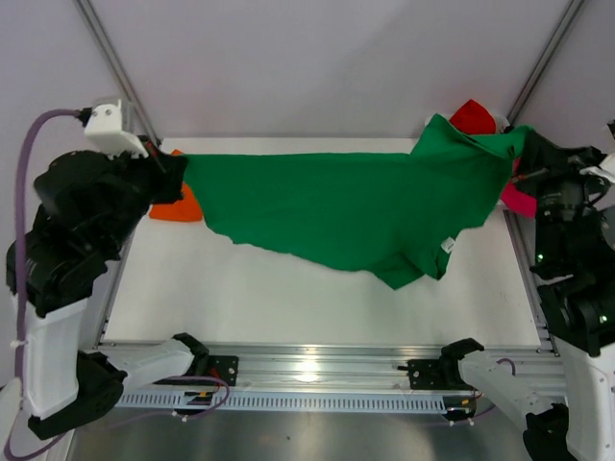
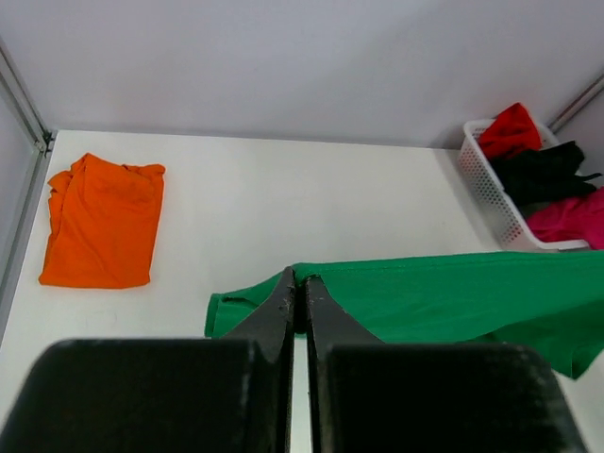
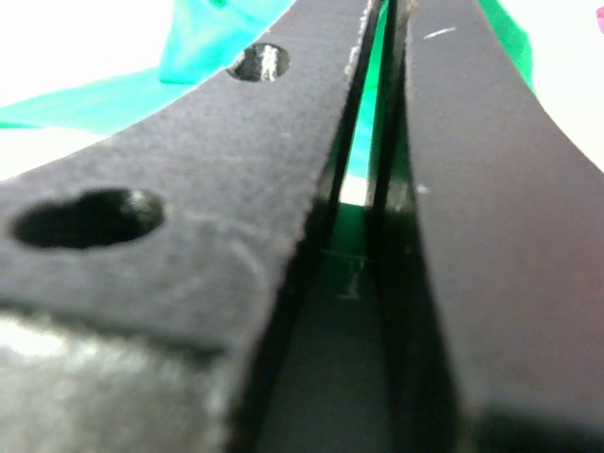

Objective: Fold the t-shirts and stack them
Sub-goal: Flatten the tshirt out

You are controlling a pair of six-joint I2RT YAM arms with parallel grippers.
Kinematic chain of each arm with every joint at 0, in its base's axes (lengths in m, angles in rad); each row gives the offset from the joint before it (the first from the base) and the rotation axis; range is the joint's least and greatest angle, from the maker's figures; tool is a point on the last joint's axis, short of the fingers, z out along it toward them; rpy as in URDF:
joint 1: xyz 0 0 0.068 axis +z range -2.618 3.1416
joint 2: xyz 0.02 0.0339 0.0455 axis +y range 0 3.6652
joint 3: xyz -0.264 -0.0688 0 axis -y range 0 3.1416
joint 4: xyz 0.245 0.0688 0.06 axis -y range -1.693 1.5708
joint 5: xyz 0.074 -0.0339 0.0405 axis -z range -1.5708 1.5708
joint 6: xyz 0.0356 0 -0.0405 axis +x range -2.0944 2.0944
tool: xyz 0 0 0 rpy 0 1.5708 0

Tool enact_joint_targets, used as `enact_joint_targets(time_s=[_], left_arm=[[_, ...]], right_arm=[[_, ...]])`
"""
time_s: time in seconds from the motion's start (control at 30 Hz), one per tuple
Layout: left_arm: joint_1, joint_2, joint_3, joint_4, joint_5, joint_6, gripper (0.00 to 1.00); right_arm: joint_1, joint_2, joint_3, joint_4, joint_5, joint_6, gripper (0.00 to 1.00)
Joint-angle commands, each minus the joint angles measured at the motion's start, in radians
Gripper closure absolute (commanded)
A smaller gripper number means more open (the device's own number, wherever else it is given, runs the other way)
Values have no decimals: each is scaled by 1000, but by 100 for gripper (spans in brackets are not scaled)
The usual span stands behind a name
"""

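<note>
Green t-shirt [image 1: 336, 206], stretched between left tool [image 2: 299, 283] and right tool [image 3: 377, 94], both clenched on its edges

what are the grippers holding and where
Both pinch the green t-shirt: left gripper at its left edge, right gripper at its right edge, stretched between them.

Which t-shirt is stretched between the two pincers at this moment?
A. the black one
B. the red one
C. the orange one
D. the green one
D: the green t-shirt hangs spread between the left pincer and the right pincer, each shut on an edge of it, while the orange t-shirt lies folded on the table.
</note>
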Motion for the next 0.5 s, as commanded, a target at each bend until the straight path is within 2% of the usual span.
enact_joint_targets(time_s=[0.0,0.2,0.47], left_arm=[[-2,-71,29,-9,9,-14,99],[-2,-148,60,-13,55,-14,99],[-2,-211,85,-27,44,-25,99]], right_arm=[[0,-42,74,-4,24,-30,100],[-9,-66,157,-21,-14,-27,100],[-52,-65,268,-67,-125,35,100]])
